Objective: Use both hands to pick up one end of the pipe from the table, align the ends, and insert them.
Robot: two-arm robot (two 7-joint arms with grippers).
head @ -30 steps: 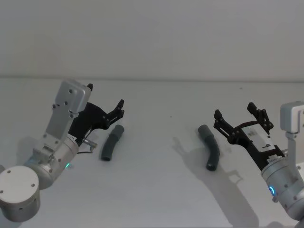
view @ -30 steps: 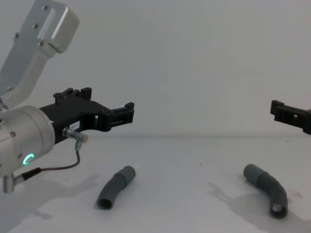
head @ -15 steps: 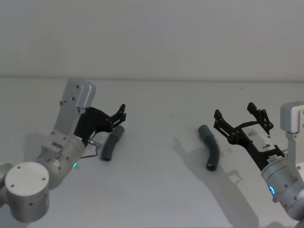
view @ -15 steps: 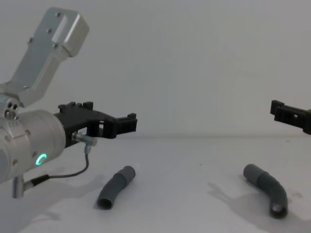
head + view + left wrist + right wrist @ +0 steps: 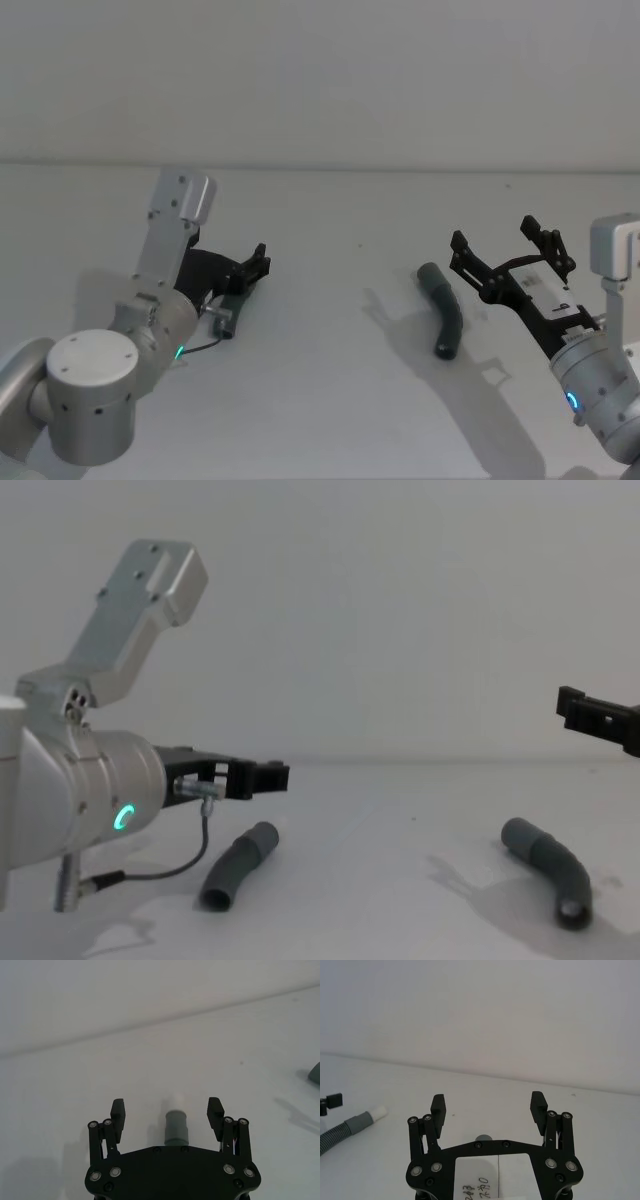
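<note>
**A:** Where are the two pieces?

**B:** Both lie flat on the counter (image 5: 330,410), well apart. The left pipe piece (image 5: 238,865) is on the left, with its white tip (image 5: 178,1098) at the far end. The right pipe piece (image 5: 445,318), bent, lies on the right.

**A:** And the left jaws?

**B:** Spread open. From the wrist camera, one finger (image 5: 118,1110) stands on each side of the left piece's grey cuff (image 5: 175,1127). From the chest they hang just above it, not touching.

**A:** The right jaws?

**B:** Open too, gripping nothing. They are held above the counter, just to the right of the bent piece.
</note>
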